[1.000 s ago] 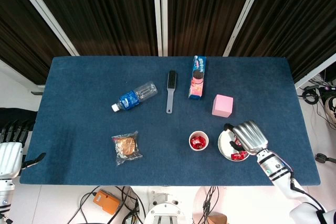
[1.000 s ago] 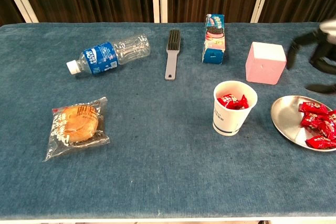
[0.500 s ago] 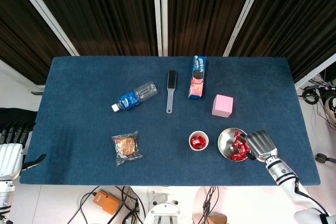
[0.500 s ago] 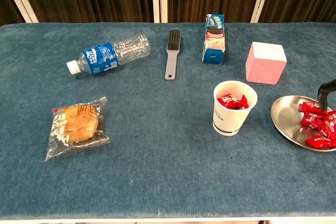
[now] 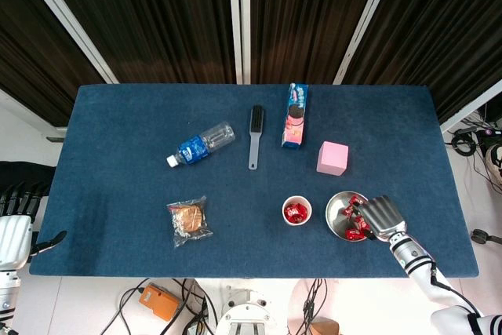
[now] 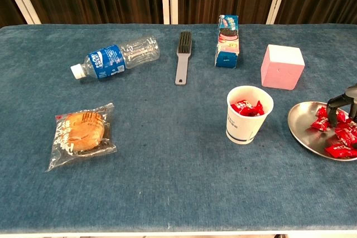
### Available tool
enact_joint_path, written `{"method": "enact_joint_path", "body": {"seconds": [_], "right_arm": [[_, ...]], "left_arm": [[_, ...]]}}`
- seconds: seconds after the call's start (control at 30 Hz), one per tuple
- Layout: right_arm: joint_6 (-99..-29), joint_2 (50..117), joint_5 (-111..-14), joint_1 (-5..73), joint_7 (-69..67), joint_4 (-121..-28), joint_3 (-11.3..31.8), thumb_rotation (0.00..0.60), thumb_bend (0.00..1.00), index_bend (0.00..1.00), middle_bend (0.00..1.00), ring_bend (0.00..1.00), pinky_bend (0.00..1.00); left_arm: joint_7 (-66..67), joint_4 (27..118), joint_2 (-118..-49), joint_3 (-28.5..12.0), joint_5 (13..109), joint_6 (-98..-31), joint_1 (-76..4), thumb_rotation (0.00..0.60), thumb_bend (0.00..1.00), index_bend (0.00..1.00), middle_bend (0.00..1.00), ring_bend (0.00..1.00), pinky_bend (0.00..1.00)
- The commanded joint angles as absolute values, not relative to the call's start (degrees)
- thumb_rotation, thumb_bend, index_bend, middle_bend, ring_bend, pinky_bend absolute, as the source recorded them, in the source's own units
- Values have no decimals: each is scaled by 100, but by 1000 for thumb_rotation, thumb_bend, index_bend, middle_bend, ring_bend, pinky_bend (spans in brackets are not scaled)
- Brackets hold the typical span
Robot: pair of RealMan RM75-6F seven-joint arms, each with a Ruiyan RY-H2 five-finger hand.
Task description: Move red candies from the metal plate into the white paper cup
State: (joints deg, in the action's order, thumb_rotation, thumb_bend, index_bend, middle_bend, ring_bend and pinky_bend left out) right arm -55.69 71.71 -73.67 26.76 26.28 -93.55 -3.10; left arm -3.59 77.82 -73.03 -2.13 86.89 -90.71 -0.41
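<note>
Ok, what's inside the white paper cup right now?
The white paper cup holds red candies near its top; at least two wrappers show. Anything beneath them is hidden by the cup wall. More candies remain on the metal plate, where the right hand reaches.

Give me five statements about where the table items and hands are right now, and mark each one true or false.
1. The white paper cup already holds red candies. True.
2. The water bottle stands upright. False: it lies on its side.
3. The right hand is over the metal plate, fingers down at the red candies. True.
4. The pink box sits inside the plate. False: it stands on the table, apart from the plate.
5. The left hand is holding the packaged bun. False: it is off the table's left edge, away from the bun.
</note>
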Motion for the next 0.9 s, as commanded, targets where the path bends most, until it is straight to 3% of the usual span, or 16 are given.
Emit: {"method": "enact_joint_path", "body": {"seconds": [0.03,0.23,0.57,0.9], "right_arm": [[-5557,7184,-7347,2677,2628,-9341,-303,600,380,504,902,1000,1000],[-5453,7270,-7322,2729,2658,-9281,-297,600,385,519,902,1000,1000],[-5405,7304,-7220,2769,2684,-9251,-256,600,584,645,902,1000,1000],[-5539,7161,-7305,2747,2457,-9456,-181,600,615,687,902,1000,1000]], "left_arm": [[-364,7765,-7311,-215,8690,-9064,-46,600,0,123,111,0,0],[-377,7746,-7317,-224,8691,-9076,-47,600,0,123,111,0,0],[-418,7702,-7333,-215,8671,-9081,-20,600,0,123,111,0,0],[-421,7698,-7334,-222,8683,-9078,-32,600,0,123,111,0,0]]}}
